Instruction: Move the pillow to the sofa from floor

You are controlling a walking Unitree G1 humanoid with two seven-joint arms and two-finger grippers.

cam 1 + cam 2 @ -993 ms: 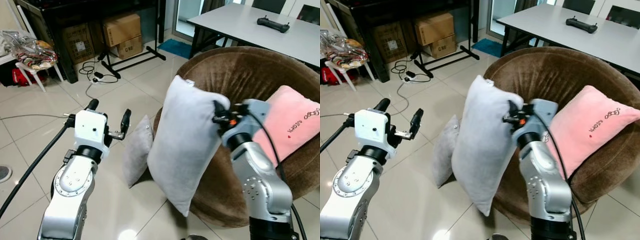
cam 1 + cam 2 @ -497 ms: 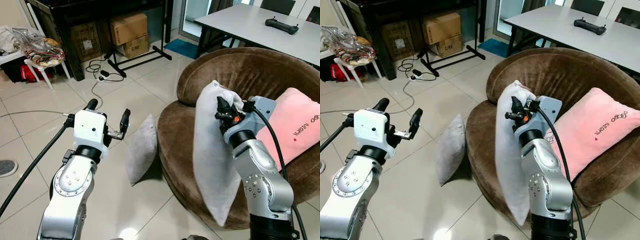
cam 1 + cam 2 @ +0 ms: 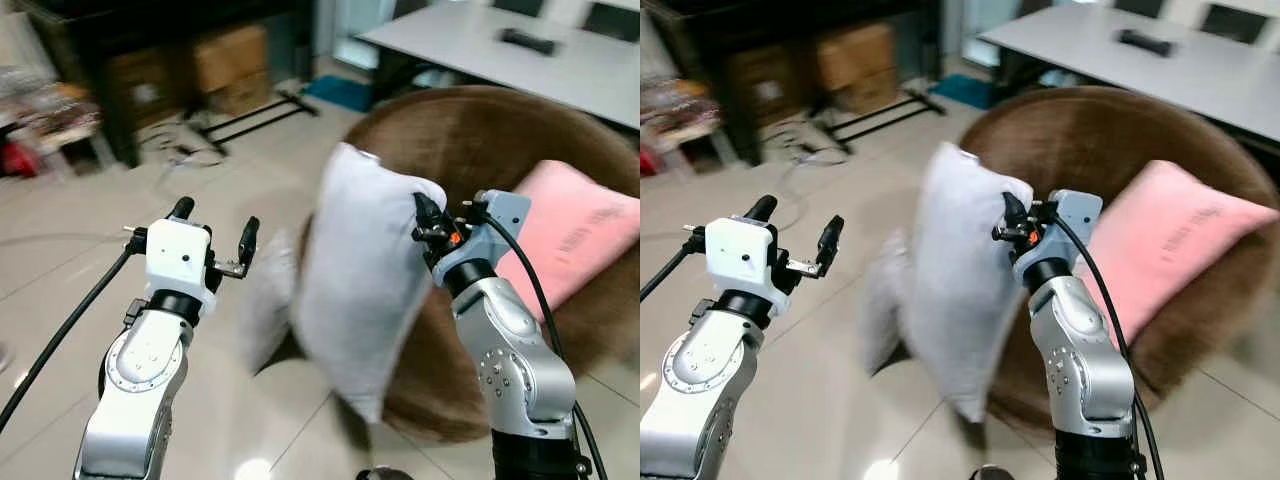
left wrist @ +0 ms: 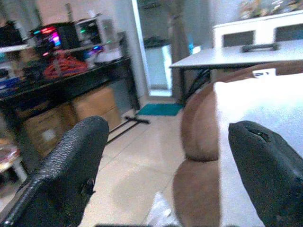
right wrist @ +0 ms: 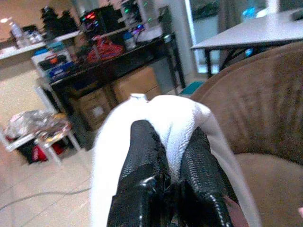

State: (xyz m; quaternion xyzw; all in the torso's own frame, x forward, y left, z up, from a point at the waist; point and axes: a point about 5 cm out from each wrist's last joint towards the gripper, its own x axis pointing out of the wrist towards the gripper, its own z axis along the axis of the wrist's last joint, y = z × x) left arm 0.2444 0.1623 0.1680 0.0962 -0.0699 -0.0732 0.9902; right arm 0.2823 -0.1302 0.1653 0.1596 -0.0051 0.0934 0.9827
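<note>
A large light-grey pillow (image 3: 362, 282) hangs in the air in front of the round brown sofa chair (image 3: 480, 140). My right gripper (image 3: 424, 221) is shut on its upper corner, and in the right wrist view the black fingers (image 5: 146, 156) pinch a fold of the pillow (image 5: 173, 123). A second, smaller grey pillow (image 3: 264, 300) leans on the floor against the sofa's front, partly hidden. My left gripper (image 3: 214, 225) is held up over the floor to the left, open and holding nothing. The picture is blurred.
A pink cushion (image 3: 580, 225) lies on the sofa's right side. Behind stand a grey table (image 3: 520, 55) with a black controller, cardboard boxes (image 3: 225, 60) under a dark desk, a stand's legs and cables on the tiled floor (image 3: 60, 270).
The camera has shifted. The held pillow has swung back to the left, away from the sofa seat, with my right gripper still on it. The left arm holds its pose.
</note>
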